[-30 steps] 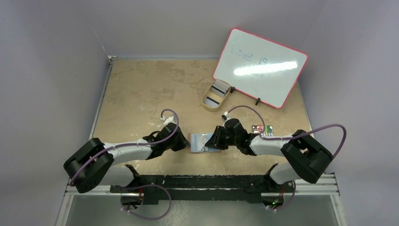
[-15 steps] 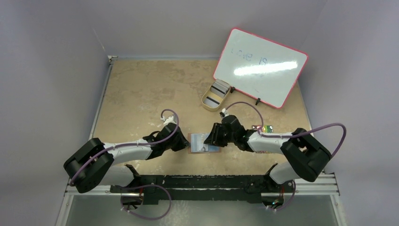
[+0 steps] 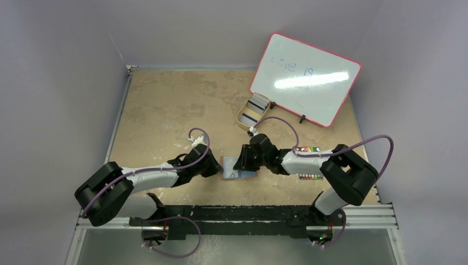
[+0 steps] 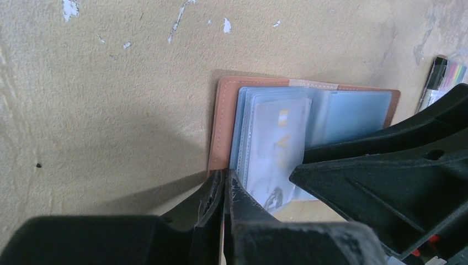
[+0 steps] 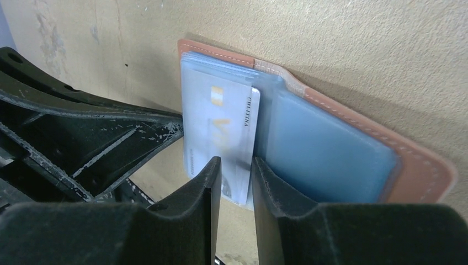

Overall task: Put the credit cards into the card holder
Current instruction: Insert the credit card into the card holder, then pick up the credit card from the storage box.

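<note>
The card holder [image 3: 236, 168] lies open on the table between my grippers, reddish-brown leather with clear sleeves. My left gripper [image 3: 218, 168] is shut on the near left edge of its leather cover [image 4: 223, 127], its fingertips [image 4: 219, 185] pressed together. A whitish credit card [image 5: 218, 127] sits partly inside a left sleeve, its near end sticking out. My right gripper [image 5: 236, 165] hovers over that end with jaws a narrow gap apart, gripping nothing. More credit cards [image 3: 255, 105] lie in the tan tray.
The tan oval tray [image 3: 243, 118] stands behind the card holder, beside a pink-framed whiteboard [image 3: 306, 77]. A pack of coloured markers [image 3: 310, 177] lies on the table by the right arm, and it shows in the left wrist view [image 4: 444, 77].
My right gripper has moved left and a little further back over the card holder. The left gripper and the card holder have stayed put.
</note>
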You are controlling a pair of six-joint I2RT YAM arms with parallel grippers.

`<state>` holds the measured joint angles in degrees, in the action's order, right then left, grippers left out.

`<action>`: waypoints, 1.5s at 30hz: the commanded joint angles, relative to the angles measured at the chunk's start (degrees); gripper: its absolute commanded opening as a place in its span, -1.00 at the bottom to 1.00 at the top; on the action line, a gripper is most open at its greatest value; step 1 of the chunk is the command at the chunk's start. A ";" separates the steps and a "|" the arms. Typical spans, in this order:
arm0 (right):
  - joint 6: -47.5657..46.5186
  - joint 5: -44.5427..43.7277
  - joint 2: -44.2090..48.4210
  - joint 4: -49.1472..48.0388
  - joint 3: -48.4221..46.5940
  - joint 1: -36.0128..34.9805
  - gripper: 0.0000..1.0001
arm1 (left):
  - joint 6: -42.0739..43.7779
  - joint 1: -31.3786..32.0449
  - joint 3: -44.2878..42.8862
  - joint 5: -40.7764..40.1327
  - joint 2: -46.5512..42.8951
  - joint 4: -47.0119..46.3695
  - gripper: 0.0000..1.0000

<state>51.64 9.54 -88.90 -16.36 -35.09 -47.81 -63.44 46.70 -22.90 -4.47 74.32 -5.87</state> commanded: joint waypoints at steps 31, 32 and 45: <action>-54.95 -28.88 -2.76 23.19 -35.29 16.78 0.06 | 20.31 0.59 -24.79 -13.81 -22.13 35.13 0.42; -56.56 -29.45 -4.36 22.67 -36.28 16.79 0.06 | 20.50 0.59 -24.74 -14.32 -22.83 35.54 0.42; -67.89 -36.33 -22.82 19.98 -49.61 16.79 0.25 | 21.39 0.58 -22.81 -16.62 -25.80 35.14 0.44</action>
<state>-11.90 -23.68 -110.32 5.72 -79.92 -30.79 -43.22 47.00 -45.30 -19.66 49.52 30.59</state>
